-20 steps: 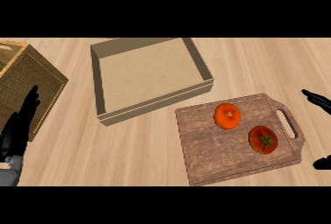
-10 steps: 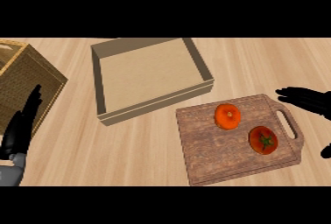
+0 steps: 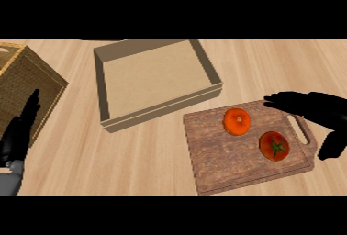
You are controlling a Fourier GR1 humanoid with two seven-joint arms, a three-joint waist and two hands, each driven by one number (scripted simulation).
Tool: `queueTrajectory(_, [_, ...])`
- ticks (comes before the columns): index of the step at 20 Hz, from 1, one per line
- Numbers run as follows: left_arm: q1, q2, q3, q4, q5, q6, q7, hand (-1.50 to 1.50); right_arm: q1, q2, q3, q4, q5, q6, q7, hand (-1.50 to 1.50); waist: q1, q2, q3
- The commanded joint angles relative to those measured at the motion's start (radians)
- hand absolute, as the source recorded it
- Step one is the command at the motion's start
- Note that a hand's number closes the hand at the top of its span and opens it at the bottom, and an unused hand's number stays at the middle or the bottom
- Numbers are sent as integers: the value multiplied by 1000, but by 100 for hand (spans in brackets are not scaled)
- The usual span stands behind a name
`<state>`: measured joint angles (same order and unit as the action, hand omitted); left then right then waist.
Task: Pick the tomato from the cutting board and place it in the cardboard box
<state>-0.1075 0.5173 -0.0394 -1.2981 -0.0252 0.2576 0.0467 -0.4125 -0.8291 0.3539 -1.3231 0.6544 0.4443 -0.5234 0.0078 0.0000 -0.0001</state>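
A red tomato (image 3: 274, 146) with a green stem lies on the right part of the wooden cutting board (image 3: 224, 156). An orange fruit (image 3: 237, 121) lies on the board's upper middle. The open cardboard box (image 3: 108, 115) stands up and left of the board, with nothing inside. My right hand (image 3: 317, 110) hovers over the board's handle end, just up and right of the tomato, fingers spread toward the left and thumb hanging down; it holds nothing. My left hand (image 3: 18, 135) rests open at the left edge, fingers up.
A wicker basket (image 3: 27, 80) stands at the far left, beside my left hand. Bare wooden counter (image 3: 129, 160) lies between the box, the board and the left hand.
My right hand has moved in from the right edge, leftward over the board's handle end and nearer the tomato. The left hand, tomato and box have not moved.
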Motion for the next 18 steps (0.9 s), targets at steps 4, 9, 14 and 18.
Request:
queueTrajectory(4, [26,-10,28,-73,-27,-27,49,0,21,119,20,-101,123,59,148,-150,-4,-2,0])
queueTrajectory(9, [3,-43,95,34,-43,-77,-31,0,34,113,-67,-25,198,54,-3,-150,-7,0,0])
queueTrajectory(14, [-14,-86,89,43,-97,-42,-14,0,16,202,-82,-89,186,159,53,-150,-8,0,0])
queueTrajectory(18, [-28,-59,129,64,-91,-81,-30,0,129,145,-97,-173,172,155,-53,-150,-13,0,0])
